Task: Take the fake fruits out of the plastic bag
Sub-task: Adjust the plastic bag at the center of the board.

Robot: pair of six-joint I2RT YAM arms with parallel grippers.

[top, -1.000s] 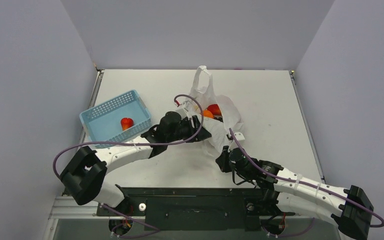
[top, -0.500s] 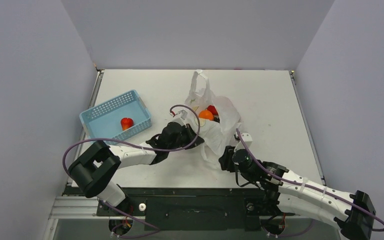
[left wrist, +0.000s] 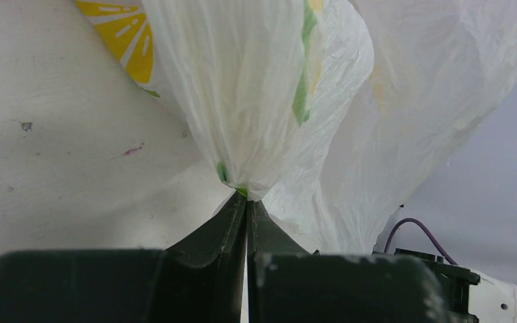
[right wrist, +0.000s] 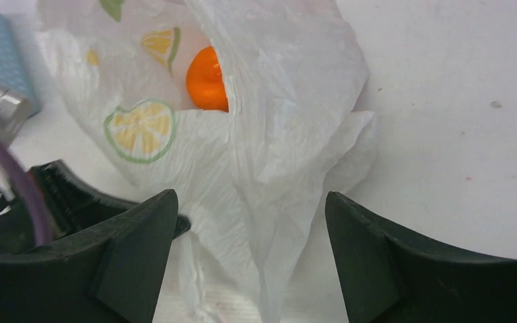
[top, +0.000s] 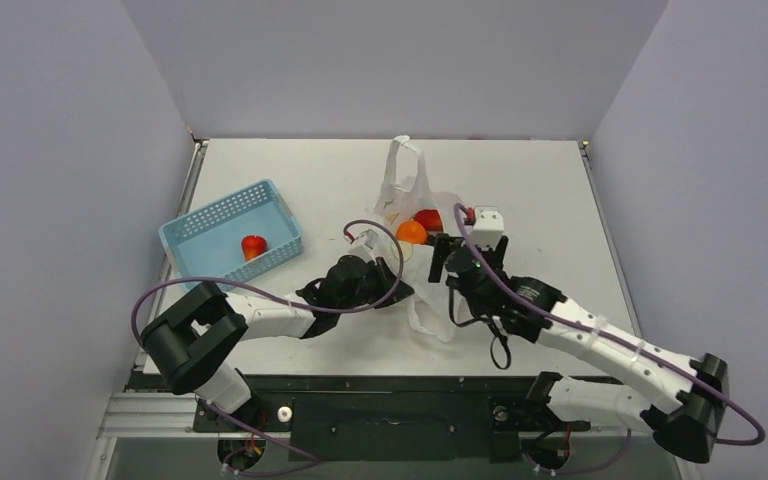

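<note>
Top camera first: compared to half a second back, the right gripper [top: 468, 250] has swung up from the bag's near edge. It now sits over the right side of the plastic bag [top: 426, 300], next to the opening. The left gripper [top: 395, 285] has moved down and closed, low at the bag's near-left edge. The bag lies mid-table [top: 550, 190] with its handles toward the far side, and an orange [top: 411, 231] and a red piece [top: 427, 219] show in its mouth. One red fruit [top: 251, 246] sits in the blue basket [top: 222, 205] off to the left, well apart from the bag.

Left wrist cam: the jaws are clamped tight on a bunched fold of the bag, and the film fans out from the tips.

Right wrist cam: the fingers [right wrist: 134, 242] are spread wide and gripping nothing, with loose bag underneath. A plastic fold half covers the orange, beside a lime-slice print [right wrist: 139, 131].
</note>
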